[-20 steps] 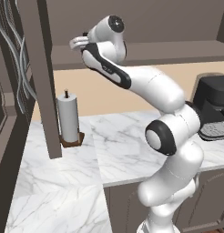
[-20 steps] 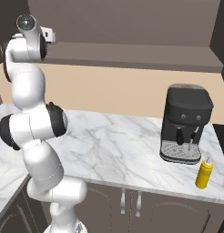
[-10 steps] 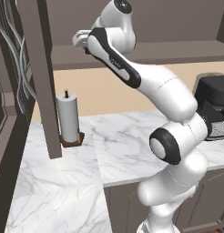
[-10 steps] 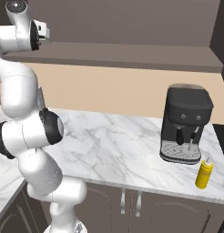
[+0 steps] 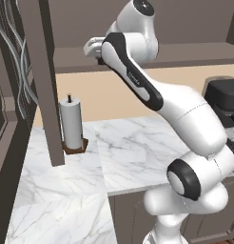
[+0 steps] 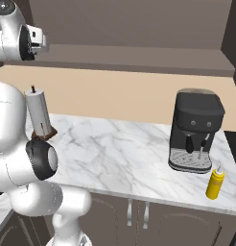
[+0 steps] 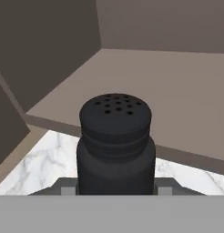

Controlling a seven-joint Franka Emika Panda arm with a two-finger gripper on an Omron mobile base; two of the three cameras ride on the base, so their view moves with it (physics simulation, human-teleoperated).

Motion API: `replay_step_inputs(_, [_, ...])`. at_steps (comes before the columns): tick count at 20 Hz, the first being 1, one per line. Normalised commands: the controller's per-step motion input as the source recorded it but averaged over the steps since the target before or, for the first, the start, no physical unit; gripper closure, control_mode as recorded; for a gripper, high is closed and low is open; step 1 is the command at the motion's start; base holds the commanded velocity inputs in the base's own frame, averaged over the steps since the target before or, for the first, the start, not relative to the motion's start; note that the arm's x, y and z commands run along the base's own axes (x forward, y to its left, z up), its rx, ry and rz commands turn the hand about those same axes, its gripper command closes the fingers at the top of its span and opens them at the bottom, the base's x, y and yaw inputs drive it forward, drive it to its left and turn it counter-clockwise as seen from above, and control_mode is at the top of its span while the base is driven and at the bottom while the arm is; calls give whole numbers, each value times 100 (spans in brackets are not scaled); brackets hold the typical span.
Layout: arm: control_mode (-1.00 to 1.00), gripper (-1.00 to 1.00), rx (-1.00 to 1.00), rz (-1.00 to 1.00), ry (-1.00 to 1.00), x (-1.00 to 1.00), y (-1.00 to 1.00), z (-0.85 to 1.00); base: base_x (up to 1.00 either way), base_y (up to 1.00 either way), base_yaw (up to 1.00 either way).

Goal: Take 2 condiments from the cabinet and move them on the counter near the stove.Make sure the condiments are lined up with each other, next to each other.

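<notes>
My gripper (image 7: 114,187) is shut on the black condiment bottle (image 7: 115,145), whose round cap with holes stands upright in the hand view. Just behind it lies the cabinet's flat shelf board (image 7: 177,91). Below it shows white marble counter (image 7: 36,159). In the left base view the gripper (image 5: 92,48) hangs at the front edge of the cabinet shelf (image 5: 185,52), right of the tall side panel (image 5: 45,81). The right base view has the gripper (image 6: 41,41) at the upper left. The yellow condiment bottle (image 6: 215,184) stands upright on the counter (image 6: 115,153) at the right.
A white paper-towel roll (image 5: 71,124) on a brown stand sits beside the cabinet's side panel. A black coffee machine (image 6: 195,130) stands at the counter's right, just behind the yellow bottle. The marble (image 5: 133,147) between roll and machine is bare.
The arm's elbow has sunk lower and swung over to the right. The hand, still shut on the black bottle, has shifted only slightly at the shelf's front edge.
</notes>
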Motion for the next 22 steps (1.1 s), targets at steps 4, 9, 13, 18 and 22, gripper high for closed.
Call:
replay_step_inputs(4, [-100, 100, 1, -1, 0, -61, -38, -32, 0, 0, 0])
replay_step_inputs(9, [-100, 100, 2, -3, 4, -28, -44, -15, 0, 0, 0])
replay_step_inputs(13, [-100, 100, 0, -5, 6, 0, -20, -17, 0, 0, 0])
replay_step_inputs(18, [-100, 100, -4, -15, 8, 0, -51, -37, 0, 0, 0])
replay_step_inputs(22, [-100, 100, -5, -21, 12, 0, -69, -35, 0, 0, 0])
